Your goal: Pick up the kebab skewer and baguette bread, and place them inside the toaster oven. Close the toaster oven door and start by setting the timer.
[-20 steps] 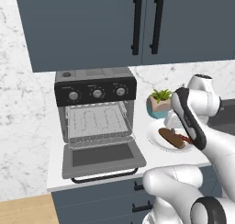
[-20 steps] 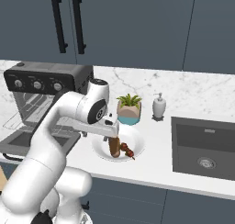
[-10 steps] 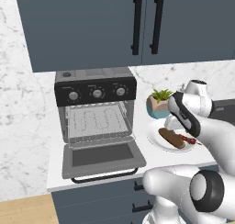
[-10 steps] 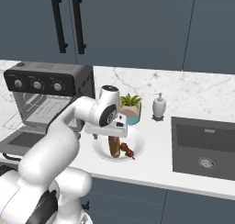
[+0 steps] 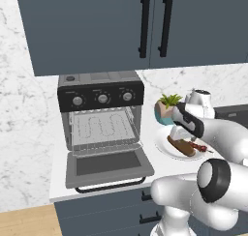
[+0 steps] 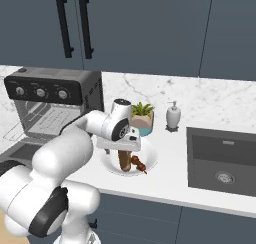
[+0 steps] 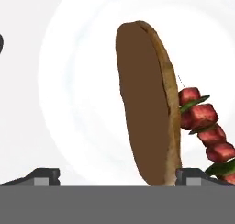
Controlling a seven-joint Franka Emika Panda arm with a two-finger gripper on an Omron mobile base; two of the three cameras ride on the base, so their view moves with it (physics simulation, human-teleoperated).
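Hand view: gripper (image 7: 117, 175) spread wide, baguette bread (image 7: 146, 101) between tips, kebab skewer (image 7: 205, 126) alongside.

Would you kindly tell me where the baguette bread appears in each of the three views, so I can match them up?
Left base view: baguette bread right of centre, on the white plate, beside the toaster oven.
Right base view: centre, under the end effector.
Hand view: centre, upright, kebab skewer along its right.
Shared landmark: the white plate.
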